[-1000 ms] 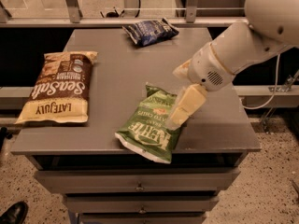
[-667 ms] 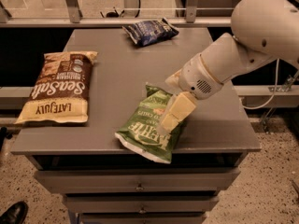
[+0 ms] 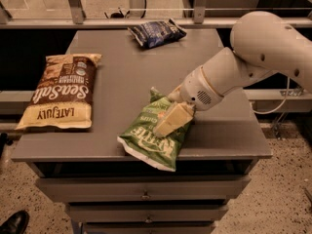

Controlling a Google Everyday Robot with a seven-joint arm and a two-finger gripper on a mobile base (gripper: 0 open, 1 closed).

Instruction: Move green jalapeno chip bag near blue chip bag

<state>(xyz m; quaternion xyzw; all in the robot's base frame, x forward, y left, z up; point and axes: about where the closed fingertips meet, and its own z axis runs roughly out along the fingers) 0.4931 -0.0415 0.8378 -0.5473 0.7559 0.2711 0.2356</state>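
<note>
The green jalapeno chip bag (image 3: 148, 139) lies flat at the front edge of the grey table (image 3: 122, 77), its white bottom edge hanging slightly past the edge. My gripper (image 3: 170, 121) is down on top of the bag's right half, reaching in from the right. The blue chip bag (image 3: 157, 32) lies at the back of the table, well apart from the green bag.
A large brown-and-cream Late July bag (image 3: 61, 91) lies on the table's left side. The table has drawers (image 3: 146, 195) below its front edge. A metal rail (image 3: 146, 21) runs behind the table. A shoe (image 3: 13, 223) shows at the bottom left.
My arm has moved left and down, bringing the gripper from the green bag's right edge onto its upper surface. The green bag has shifted slightly left; the other bags have not visibly moved.
</note>
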